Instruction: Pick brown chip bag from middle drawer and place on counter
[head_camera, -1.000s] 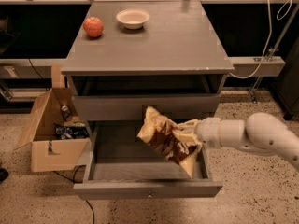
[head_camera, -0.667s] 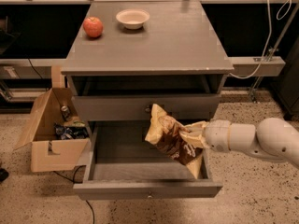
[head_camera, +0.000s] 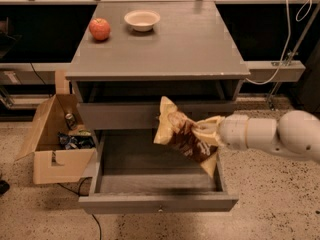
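The brown chip bag (head_camera: 186, 136) is crinkled, dark brown in the middle with tan-yellow ends. It hangs tilted in the air above the right half of the open middle drawer (head_camera: 150, 196). My gripper (head_camera: 209, 133) comes in from the right on a white arm and is shut on the bag's right side. The bag is clear of the drawer floor and its top end reaches the drawer front above. The grey counter (head_camera: 185, 46) lies above and behind.
A red apple (head_camera: 99, 28) and a white bowl (head_camera: 142, 19) sit at the back left of the counter. An open cardboard box (head_camera: 55, 139) with packets stands on the floor left of the drawer. A white cable (head_camera: 285, 44) hangs at right.
The bag has risen out of the drawer and shifted slightly right and up with my gripper. The arm has drawn back a little to the right.
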Motion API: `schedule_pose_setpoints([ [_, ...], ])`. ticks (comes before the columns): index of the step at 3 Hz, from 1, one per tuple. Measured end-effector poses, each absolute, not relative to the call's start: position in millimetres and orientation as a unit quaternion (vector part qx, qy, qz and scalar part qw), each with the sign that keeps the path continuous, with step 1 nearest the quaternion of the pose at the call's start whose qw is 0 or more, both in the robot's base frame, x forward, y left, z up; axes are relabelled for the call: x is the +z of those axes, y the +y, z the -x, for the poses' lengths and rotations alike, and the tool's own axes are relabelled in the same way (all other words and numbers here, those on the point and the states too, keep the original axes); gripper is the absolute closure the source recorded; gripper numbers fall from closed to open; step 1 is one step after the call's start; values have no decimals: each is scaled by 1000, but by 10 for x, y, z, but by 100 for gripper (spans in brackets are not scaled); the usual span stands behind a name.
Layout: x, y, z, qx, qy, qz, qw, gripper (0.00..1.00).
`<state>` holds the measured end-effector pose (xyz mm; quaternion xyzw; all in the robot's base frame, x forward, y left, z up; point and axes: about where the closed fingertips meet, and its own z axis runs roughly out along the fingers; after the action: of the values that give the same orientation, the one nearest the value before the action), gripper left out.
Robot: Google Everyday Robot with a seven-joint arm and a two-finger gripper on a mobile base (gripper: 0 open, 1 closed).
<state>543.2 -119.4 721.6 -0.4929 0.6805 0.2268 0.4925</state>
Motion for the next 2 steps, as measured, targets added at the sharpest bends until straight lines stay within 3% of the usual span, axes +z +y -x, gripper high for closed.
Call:
schedule_pose_setpoints([
  [2,9031,-1029,-5768,93,604,560,559,100],
])
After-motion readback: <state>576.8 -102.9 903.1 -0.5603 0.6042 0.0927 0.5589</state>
